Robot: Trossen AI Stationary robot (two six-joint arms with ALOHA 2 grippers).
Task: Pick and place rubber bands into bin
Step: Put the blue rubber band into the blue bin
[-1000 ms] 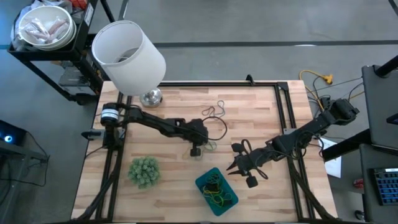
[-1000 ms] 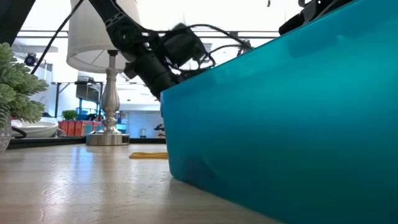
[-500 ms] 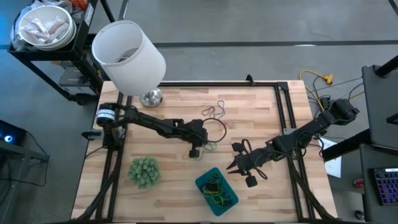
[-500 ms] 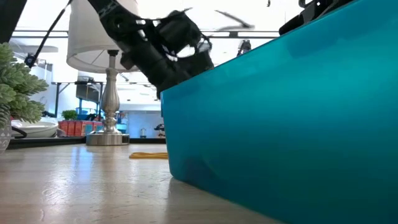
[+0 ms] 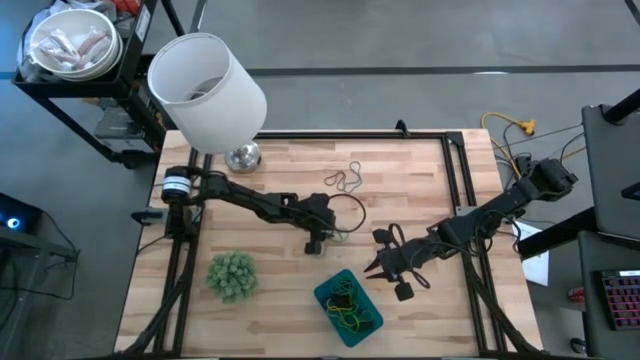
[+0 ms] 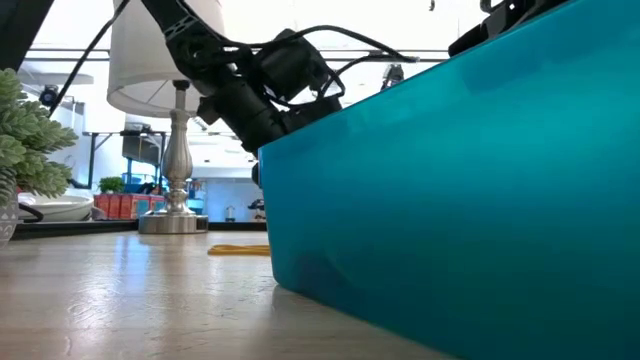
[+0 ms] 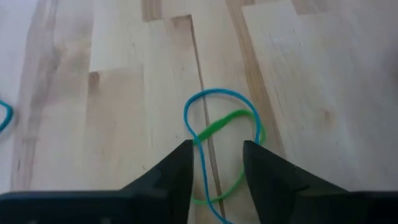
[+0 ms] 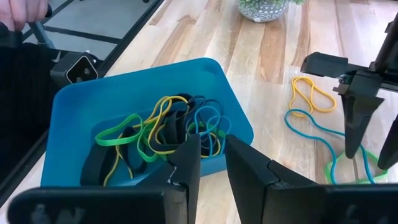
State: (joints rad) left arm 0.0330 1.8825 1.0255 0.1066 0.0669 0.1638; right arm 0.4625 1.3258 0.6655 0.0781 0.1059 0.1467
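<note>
Wood table (image 5: 290, 310) | one bin (image 5: 327, 293) | two claws: left (image 5: 314, 243), right (image 5: 385, 270)

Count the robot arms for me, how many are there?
2. The left arm reaches over loose rubber bands; the right arm hangs beside the teal bin. None seem hidden.

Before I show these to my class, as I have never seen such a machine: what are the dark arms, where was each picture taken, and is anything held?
Two robot arms work at a wooden table. One camera looks straight down, one sits at table height behind the blue bin, and one rides on each wrist. The left gripper stands over a blue band and a green band lying loose on the wood, its jaws apart on either side of them, nothing lifted. The right gripper waits beside the bin, holding nothing. More rubber bands lie in the bin. A lamp and a small plant stand nearby.
</note>
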